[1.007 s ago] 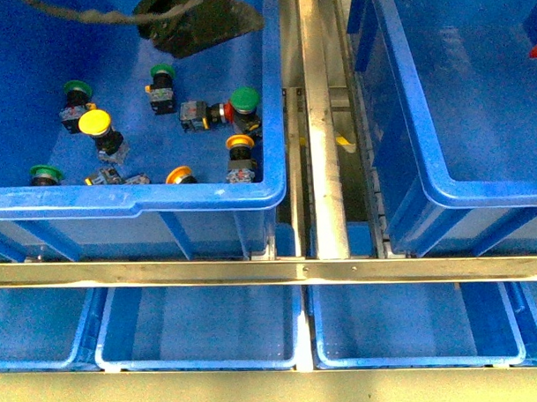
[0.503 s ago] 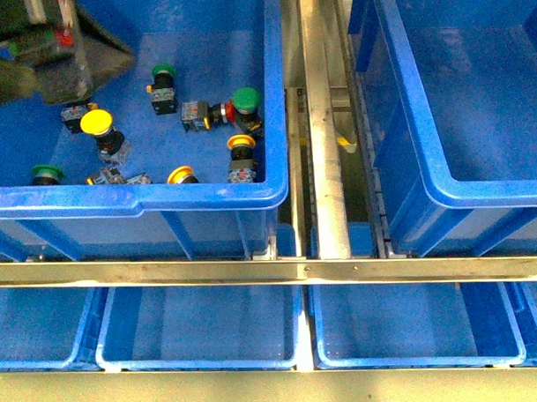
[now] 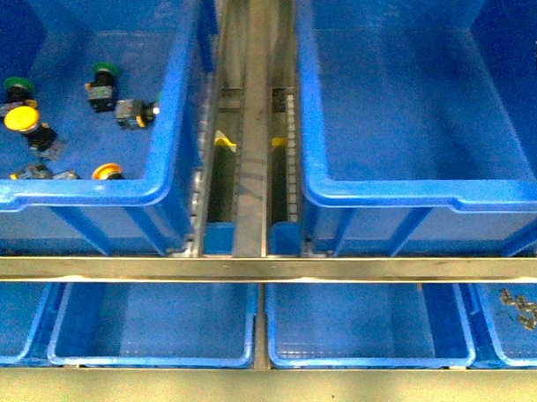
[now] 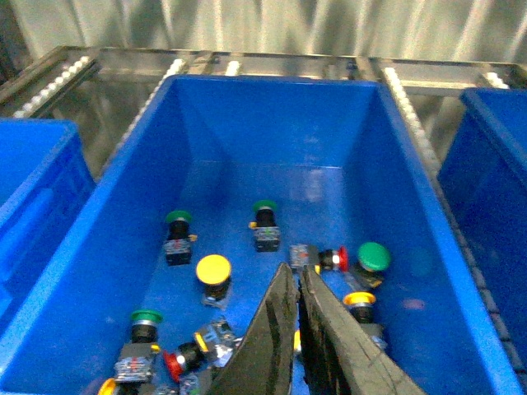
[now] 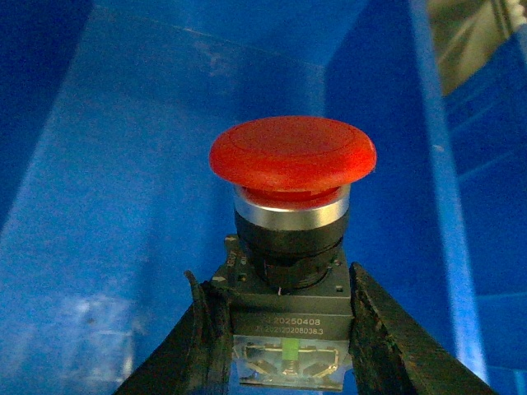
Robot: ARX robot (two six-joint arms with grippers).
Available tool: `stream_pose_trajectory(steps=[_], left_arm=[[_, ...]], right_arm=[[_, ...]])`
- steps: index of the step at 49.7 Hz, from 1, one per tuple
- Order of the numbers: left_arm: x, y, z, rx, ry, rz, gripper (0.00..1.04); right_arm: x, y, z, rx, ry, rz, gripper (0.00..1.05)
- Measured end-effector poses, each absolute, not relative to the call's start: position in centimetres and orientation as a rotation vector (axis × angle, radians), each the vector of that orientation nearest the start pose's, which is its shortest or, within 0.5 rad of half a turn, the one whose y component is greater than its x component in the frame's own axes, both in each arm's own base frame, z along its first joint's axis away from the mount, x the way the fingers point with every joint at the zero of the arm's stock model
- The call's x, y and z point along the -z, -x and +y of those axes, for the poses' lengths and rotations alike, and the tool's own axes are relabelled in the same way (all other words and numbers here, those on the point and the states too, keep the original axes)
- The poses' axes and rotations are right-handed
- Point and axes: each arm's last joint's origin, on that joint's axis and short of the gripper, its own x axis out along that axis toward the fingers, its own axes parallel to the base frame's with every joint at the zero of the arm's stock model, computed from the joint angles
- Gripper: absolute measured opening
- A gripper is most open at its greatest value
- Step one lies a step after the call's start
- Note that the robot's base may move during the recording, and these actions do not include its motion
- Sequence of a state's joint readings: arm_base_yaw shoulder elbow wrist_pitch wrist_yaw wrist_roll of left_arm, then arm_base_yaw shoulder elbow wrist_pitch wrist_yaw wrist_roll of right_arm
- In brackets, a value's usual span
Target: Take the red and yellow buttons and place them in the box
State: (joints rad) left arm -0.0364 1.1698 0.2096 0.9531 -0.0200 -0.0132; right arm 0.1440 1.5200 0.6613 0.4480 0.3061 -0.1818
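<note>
Red button (image 5: 292,156): upright, cap uppermost, its switch body pinched between the fingers of the right gripper (image 5: 284,329), held over the floor of the box (image 5: 123,164).
In the front view the box sits at 3 o'clock of the source bin (image 3: 83,194), with a metal rail (image 3: 257,122) between them.
Left gripper (image 4: 295,276): fingers pressed nearly together, nothing between them, above the source bin.
On that bin's floor: yellow button (image 4: 213,268), second red button (image 4: 336,258), green buttons (image 4: 375,257).

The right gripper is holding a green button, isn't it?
Not quite. The button in the right gripper has a red cap, not a green one. The right wrist view shows this up close. The gripper is holding it, clamped by its body.
</note>
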Motion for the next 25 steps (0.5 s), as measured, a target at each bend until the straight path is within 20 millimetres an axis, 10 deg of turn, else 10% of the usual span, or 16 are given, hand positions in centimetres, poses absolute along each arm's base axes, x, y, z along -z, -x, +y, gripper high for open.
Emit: stream_pose_trajectory(steps=[25], left_arm=[[-16.4,-14.7,-0.1,0.004,0.011,0.011,0.03]], right_arm=[[-18.2,-29.7,4.9,0.154,0.210,0.391,0.31]])
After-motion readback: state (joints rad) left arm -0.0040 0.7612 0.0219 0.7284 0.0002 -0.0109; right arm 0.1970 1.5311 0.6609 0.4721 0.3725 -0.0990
